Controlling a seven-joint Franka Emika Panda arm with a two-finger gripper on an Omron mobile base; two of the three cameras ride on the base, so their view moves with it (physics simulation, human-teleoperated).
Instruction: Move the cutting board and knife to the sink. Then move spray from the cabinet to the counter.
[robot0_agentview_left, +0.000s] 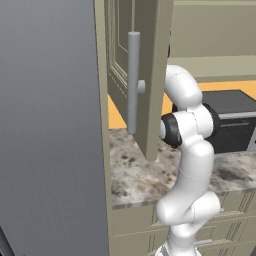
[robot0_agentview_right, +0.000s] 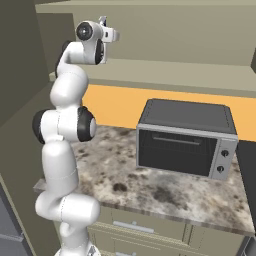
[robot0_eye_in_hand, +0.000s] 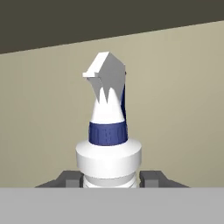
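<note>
In the hand view the spray (robot0_eye_in_hand: 107, 131) stands upright in the middle of the frame, its white trigger nozzle at the top, a blue collar below it and the white shoulder lowest. The two dark finger tips (robot0_eye_in_hand: 70, 178) sit against either side of the bottle at the lower edge, so the jaws are closed on the spray. In the right base view the gripper (robot0_agentview_right: 106, 30) is raised in the upper left of the frame, above the worktop (robot0_agentview_right: 150, 190), where a toaster oven (robot0_agentview_right: 187, 137) stands at centre right. In the left base view the cabinet (robot0_agentview_left: 135, 75) door hangs open at upper centre.
</note>
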